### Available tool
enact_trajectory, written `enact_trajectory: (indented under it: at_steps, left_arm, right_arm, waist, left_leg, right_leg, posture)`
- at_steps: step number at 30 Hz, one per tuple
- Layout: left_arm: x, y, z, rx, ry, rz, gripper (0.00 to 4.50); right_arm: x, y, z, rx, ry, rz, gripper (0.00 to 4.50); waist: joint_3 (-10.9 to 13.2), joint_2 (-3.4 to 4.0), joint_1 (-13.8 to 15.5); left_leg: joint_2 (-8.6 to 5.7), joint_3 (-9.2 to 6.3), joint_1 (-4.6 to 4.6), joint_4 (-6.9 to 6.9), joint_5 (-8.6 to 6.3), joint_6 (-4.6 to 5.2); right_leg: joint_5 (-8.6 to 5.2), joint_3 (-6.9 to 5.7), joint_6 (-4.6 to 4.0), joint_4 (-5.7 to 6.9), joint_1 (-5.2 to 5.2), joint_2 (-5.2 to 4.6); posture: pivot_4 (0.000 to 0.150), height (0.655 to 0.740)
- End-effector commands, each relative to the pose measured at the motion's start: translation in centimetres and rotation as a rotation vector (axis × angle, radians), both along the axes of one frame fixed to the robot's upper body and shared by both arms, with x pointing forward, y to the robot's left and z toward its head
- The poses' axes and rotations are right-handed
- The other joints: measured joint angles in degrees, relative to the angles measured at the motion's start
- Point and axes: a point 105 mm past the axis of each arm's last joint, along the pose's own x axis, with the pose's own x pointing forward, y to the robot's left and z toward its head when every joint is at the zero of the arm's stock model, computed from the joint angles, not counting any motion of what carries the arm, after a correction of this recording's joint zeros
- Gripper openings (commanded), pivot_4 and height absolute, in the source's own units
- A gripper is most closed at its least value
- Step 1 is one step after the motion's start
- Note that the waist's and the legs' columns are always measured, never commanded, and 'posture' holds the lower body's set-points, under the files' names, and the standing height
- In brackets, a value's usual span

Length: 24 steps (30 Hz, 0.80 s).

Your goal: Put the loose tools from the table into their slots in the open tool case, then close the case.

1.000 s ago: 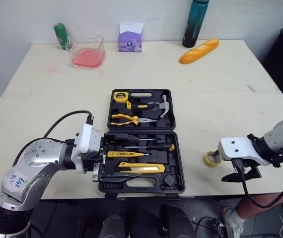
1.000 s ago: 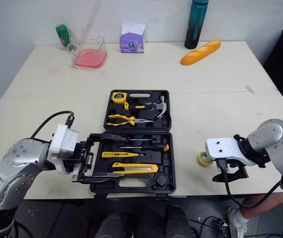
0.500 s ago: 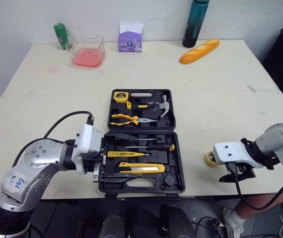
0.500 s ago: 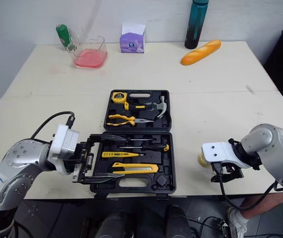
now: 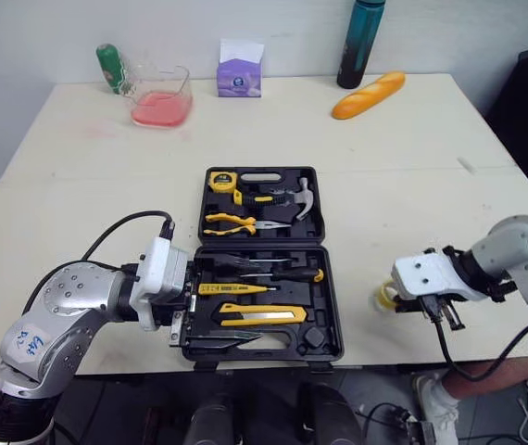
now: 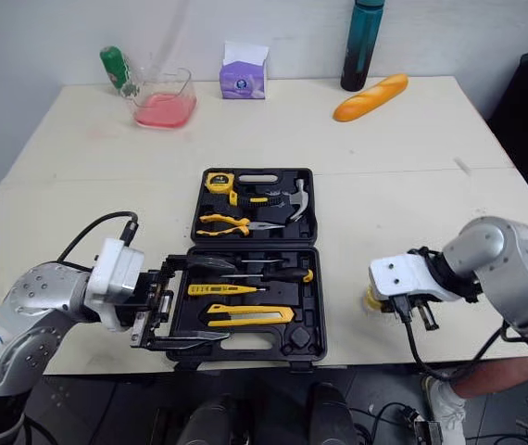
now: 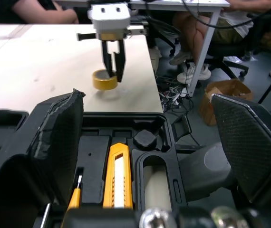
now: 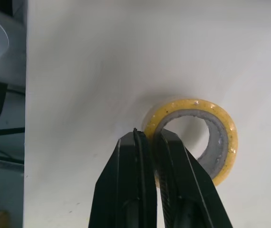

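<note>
Just above the counter [image 5: 412, 185], right of the open tool case [image 5: 315, 227]: yellow tape roll [image 8: 228, 142], held flat, well apart from the case and near the front edge.

Right gripper [image 8: 150, 137] is down on the roll. Fingers nearly together and clamped on the roll's wall, one finger outside the ring and one just inside it. Roll is just off the counter surface.

Left gripper [image 5: 190, 301] is at the left edge of the case's near half. Fingers wide apart, one toward the hinge side and one toward the front rim, gripping nothing.

Case lies open flat.
- Far half: tape measure [image 5: 220, 180], hammer [image 5: 303, 197], yellow-handled pliers [image 5: 236, 221], all seated.
- Near half: black-handled screwdriver [image 5: 287, 274], slim yellow tester [image 5: 236, 288], yellow utility knife [image 5: 262, 314].

Far edge of the counter: baguette [image 5: 368, 94], dark bottle [image 5: 353, 44], purple box [image 5: 239, 77], clear container with pink contents [image 5: 162, 95], green bottle [image 5: 109, 67]. None are near the case.
</note>
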Motion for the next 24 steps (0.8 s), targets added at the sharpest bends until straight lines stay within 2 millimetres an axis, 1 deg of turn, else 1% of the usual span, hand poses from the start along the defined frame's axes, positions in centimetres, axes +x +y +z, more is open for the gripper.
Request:
enact_trajectory:
  at_steps: [1, 3, 8, 10, 14, 16, 18, 24]
  left_arm:
    - [-0.2, 0.9, 0.0, 0.045, -0.072, 0.007, 4.50]
    - [-0.2, 1.0, -0.1, 0.047, -0.077, 0.011, 4.50]
    - [-0.4, 2.2, -1.4, 0.069, -0.040, 0.082, 4.50]
    - [-0.6, 2.4, -1.7, 0.076, -0.029, 0.096, 4.50]
    - [-1.0, 2.7, -2.2, 0.068, 0.008, 0.133, 4.50]
    - [-1.3, 2.7, -2.3, 0.065, 0.026, 0.150, 4.50]
    - [-1.7, 2.8, -2.5, 0.063, 0.043, 0.161, 4.50]
    - [-2.4, 2.8, -2.9, 0.063, 0.080, 0.179, 4.50]
  right_arm:
    - [-1.0, 2.3, 0.9, 0.017, 0.027, 0.158, 0.05]
    - [-1.0, 2.8, 1.0, 0.022, 0.030, 0.187, 0.05]
    - [-1.6, 5.8, 1.0, 0.043, 0.053, 0.384, 0.05]
    - [-1.7, 6.5, 1.0, 0.047, 0.068, 0.421, 0.05]
    - [-2.3, 8.2, 0.4, 0.040, 0.106, 0.526, 0.05]
    - [-2.7, 8.7, 0.1, 0.034, 0.134, 0.569, 0.05]
    - [-3.2, 8.7, 0.0, 0.023, 0.161, 0.600, 0.05]
    - [-3.7, 9.1, -0.5, 0.004, 0.198, 0.655, 0.05]
  waist:
    - [0.0, 0.00, -0.1]
    - [0.0, 0.00, 0.0]
    - [0.0, 0.00, 0.0]
    - [0.0, 0.00, -0.2]
    - [0.0, 0.00, -0.6]
    - [0.0, 0.00, -0.8]
    - [0.0, 0.00, -1.0]
    - [0.0, -0.01, -1.2]
  left_leg:
    - [0.01, 0.00, 0.00, 0.00, 0.00, -0.01]
    - [0.01, -0.01, -0.02, -0.01, -0.01, -0.01]
    - [-0.02, 0.00, -0.02, 0.02, -0.01, 0.02]
    - [0.01, -0.01, -0.03, 0.01, -0.02, 0.01]
    - [0.01, 0.00, -0.08, 0.01, -0.02, 0.02]
    - [0.01, 0.00, -0.08, 0.01, -0.02, 0.02]
    - [0.01, -0.01, -0.13, 0.01, -0.03, 0.03]
    - [0.02, 0.00, -0.15, 0.01, -0.04, 0.03]
  right_leg:
    - [-0.01, -0.01, -0.02, 0.00, 0.00, 0.01]
    - [-0.01, -0.02, -0.02, -0.02, -0.01, -0.01]
    - [0.00, -0.01, 0.00, 0.00, -0.01, -0.07]
    - [-0.01, -0.03, -0.02, 0.00, -0.03, -0.05]
    - [-0.01, -0.02, -0.03, 0.05, -0.10, -0.08]
    - [-0.01, -0.02, -0.03, 0.07, -0.11, -0.10]
    - [-0.01, -0.02, -0.03, 0.10, -0.14, -0.12]
    - [-0.03, -0.01, -0.06, 0.10, -0.20, -0.12]
  posture:
    - [0.150, 0.7400]
    - [0.150, 0.7400]
    - [0.150, 0.7400]
    - [0.150, 0.7400]
    - [0.150, 0.7400]
    - [0.150, 0.7400]
    - [0.150, 0.7400]
    - [0.150, 0.7400]
